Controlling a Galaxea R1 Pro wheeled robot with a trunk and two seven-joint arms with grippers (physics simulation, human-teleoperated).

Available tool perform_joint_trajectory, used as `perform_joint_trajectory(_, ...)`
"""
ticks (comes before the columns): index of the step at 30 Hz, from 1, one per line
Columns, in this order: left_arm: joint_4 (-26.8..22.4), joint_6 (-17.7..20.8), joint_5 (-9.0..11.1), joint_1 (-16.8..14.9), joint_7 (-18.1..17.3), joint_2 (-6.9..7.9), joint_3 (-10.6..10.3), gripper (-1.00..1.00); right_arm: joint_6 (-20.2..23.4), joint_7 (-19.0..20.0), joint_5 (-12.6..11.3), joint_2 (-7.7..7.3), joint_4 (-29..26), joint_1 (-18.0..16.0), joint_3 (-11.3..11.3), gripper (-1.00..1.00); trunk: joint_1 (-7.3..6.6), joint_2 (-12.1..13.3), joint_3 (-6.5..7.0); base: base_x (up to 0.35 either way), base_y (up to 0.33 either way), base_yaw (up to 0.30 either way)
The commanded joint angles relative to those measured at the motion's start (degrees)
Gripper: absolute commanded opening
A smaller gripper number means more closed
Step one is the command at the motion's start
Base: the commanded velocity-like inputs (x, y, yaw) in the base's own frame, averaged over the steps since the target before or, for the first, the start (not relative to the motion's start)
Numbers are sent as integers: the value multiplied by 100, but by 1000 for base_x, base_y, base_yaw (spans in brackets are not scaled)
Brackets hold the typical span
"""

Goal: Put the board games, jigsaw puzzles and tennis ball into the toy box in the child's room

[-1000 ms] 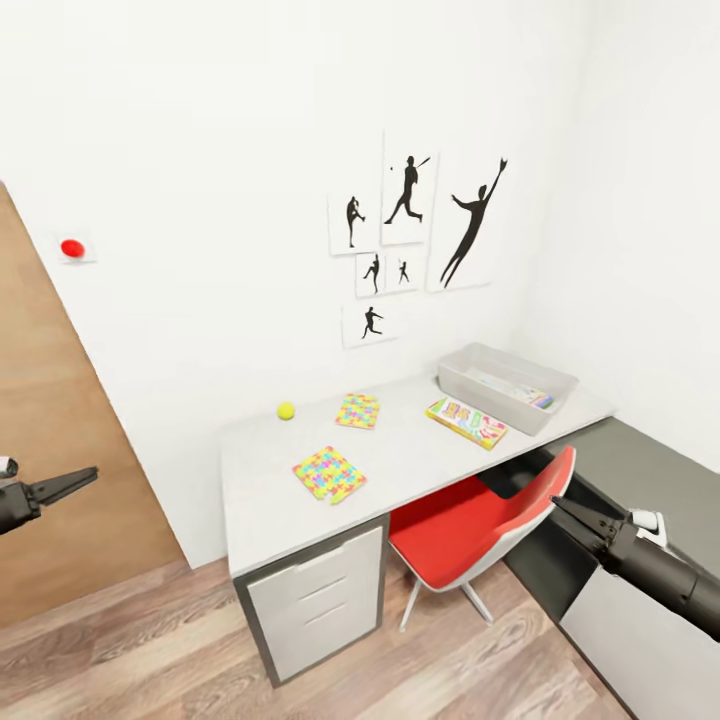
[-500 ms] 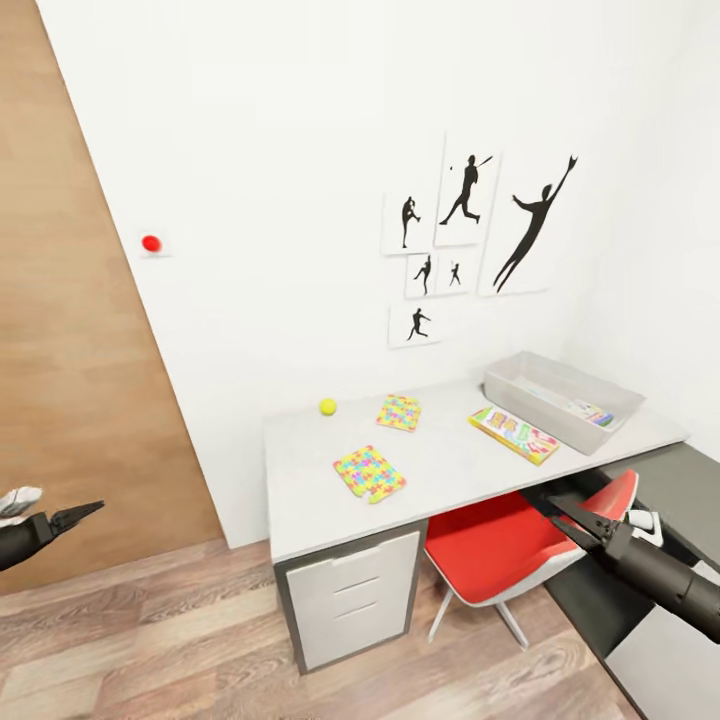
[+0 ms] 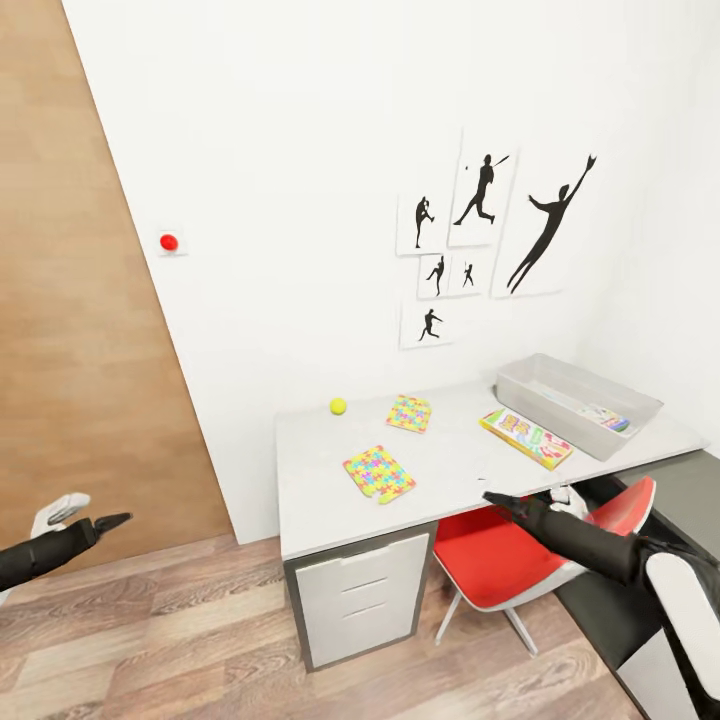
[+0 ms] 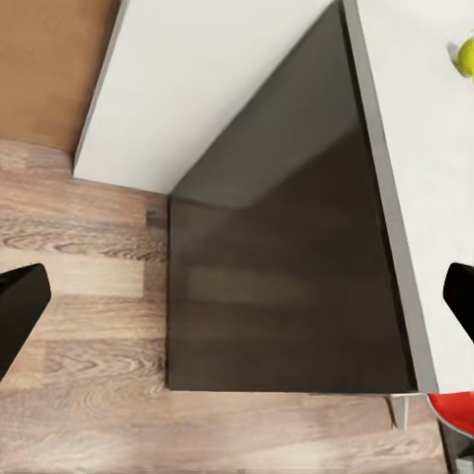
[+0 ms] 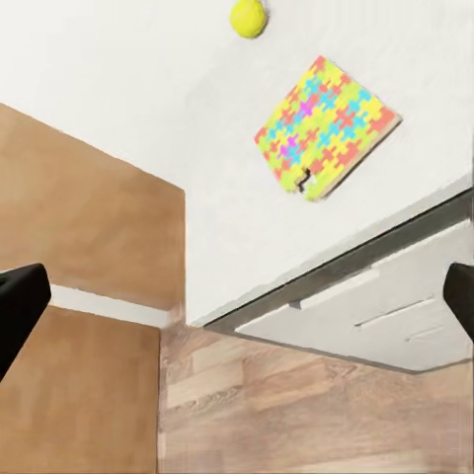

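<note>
On the white table (image 3: 455,478) lie the tennis ball (image 3: 338,406), two jigsaw puzzles (image 3: 409,413) (image 3: 379,474) and a green-yellow-red board game (image 3: 526,438). At the table's far right end stands the grey toy box (image 3: 530,378), with something flat and colourful (image 3: 604,415) inside. My right gripper (image 3: 495,497) hangs open in front of the table edge, over the red chair, touching nothing. Its wrist view has the ball (image 5: 248,17) and the nearer puzzle (image 5: 324,126). My left gripper (image 3: 105,522) is open, low and far left of the table. The bed is out of view.
A red chair (image 3: 490,560) is tucked under the table beside a white drawer unit (image 3: 360,600). A lower dark-grey unit (image 3: 690,480) joins the table on the right. A brown wooden panel (image 3: 80,350) covers the left wall. Wood floor lies between me and the table.
The whole view has shifted, so the table sits further right in the picture. My right arm has swung left and forward, up to the table's front edge. The toys have not moved.
</note>
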Motion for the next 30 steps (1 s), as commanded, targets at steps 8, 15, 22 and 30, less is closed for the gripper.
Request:
perform_joint_trajectory(8, -18, 21, -59, -11, -21, -34, -117, 100, 178, -2952, 34, 239, 225, -2284, 1481, 100, 3, -14, -14, 0, 0, 0)
perform_joint_trajectory(15, -19, 7, -59, -14, -31, -20, -125, 100, 158, -3614, -34, 637, 417, -2694, 1731, 100, 3, -14, -14, 0, 0, 0)
perform_joint_trajectory(22, -21, 3, -59, -11, -66, -23, -131, 100, 155, -3700, -38, 716, 501, -2744, 1781, 100, 3, -14, -14, 0, 0, 0)
perform_joint_trajectory(30, -27, -61, -59, -11, -125, -12, -140, 100, 145, -3820, -39, 724, 492, -2735, 1806, 100, 3, -14, -14, 0, 0, 0)
